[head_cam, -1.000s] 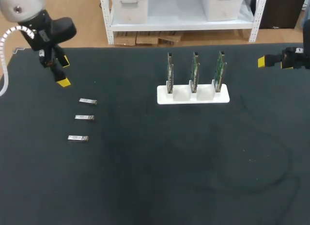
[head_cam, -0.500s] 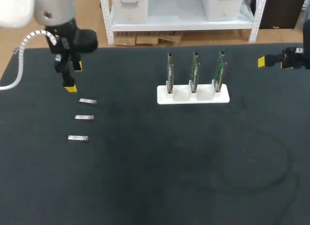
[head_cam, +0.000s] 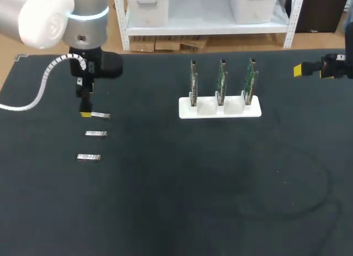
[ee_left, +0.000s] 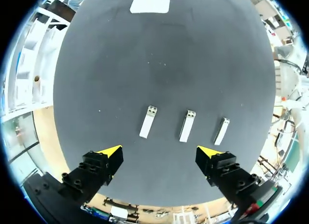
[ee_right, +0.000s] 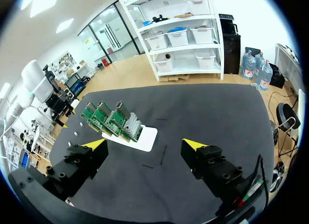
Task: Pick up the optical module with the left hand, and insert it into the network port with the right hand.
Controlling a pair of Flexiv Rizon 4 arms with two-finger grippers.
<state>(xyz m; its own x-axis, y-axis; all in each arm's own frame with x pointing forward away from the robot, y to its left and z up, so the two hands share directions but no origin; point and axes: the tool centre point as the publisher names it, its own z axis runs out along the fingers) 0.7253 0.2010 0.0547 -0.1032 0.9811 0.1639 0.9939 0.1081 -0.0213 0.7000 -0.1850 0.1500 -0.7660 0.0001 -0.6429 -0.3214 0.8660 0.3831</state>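
**Left gripper arrives over the module row; nothing picked yet**

Change: over the last second the left arm has mostly come down toward the row of modules. The left gripper [head_cam: 86, 102] was already near the row, but higher. Now its lower yellow tip sits just beside the left end of the far module [head_cam: 100, 115]; touching or not, cannot tell. The right arm has not moved, and the modules and board stand lie as before.

Left gripper [ee_left: 160, 151]: fingers spread wide, nothing between them. In its wrist view all three modules lie on the mat just ahead of the tips.

Task's thing: three optical modules in a loose column at the table's left: far, middle module [head_cam: 96, 134] and near module [head_cam: 89, 156]. Each is a small, slim silvery bar lying flat, apart from its neighbours and roughly parallel to them. In the left wrist view they show as pale bars, each with a darker notched end pointing away from the gripper.

Right gripper [head_cam: 311, 72]: at the far right table edge, well apart from everything. In its own view [ee_right: 145, 145] the fingers stand wide and hold nothing.

Surroundings: a white stand [head_cam: 219, 110] at centre-far holds three green circuit boards [head_cam: 222, 79] upright on edge, side by side. Open black mat lies between the modules and the stand.
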